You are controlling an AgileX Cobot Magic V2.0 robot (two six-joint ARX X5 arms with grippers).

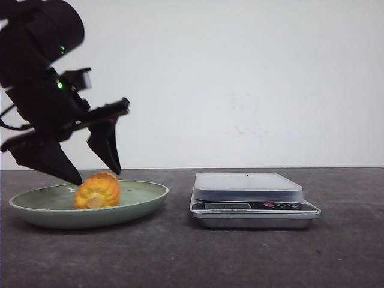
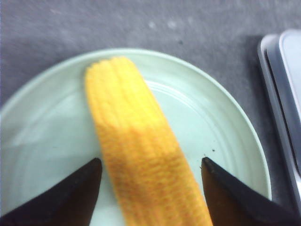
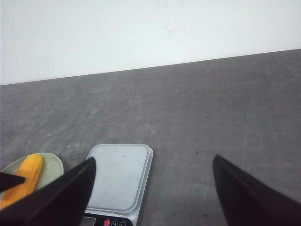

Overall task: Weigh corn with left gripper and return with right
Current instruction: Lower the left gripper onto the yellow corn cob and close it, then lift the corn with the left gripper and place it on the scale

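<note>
The corn (image 1: 96, 191) lies on a pale green plate (image 1: 144, 193) at the left of the table. My left gripper (image 1: 99, 175) is open right over it, one finger on each side of the cob, fingertips at about the corn's top. In the left wrist view the corn (image 2: 141, 150) runs between the two black fingers (image 2: 75, 190), with small gaps on both sides. My right gripper (image 3: 153, 162) is open and empty, held high above the table to the right of the scale (image 3: 120, 176). It does not show in the front view.
A silver kitchen scale (image 1: 249, 187) with a flat white platform stands right of the plate; its edge shows in the left wrist view (image 2: 287, 108). The plate (image 3: 49, 167) and corn (image 3: 26, 176) show in the right wrist view. A white wall stands behind the dark table.
</note>
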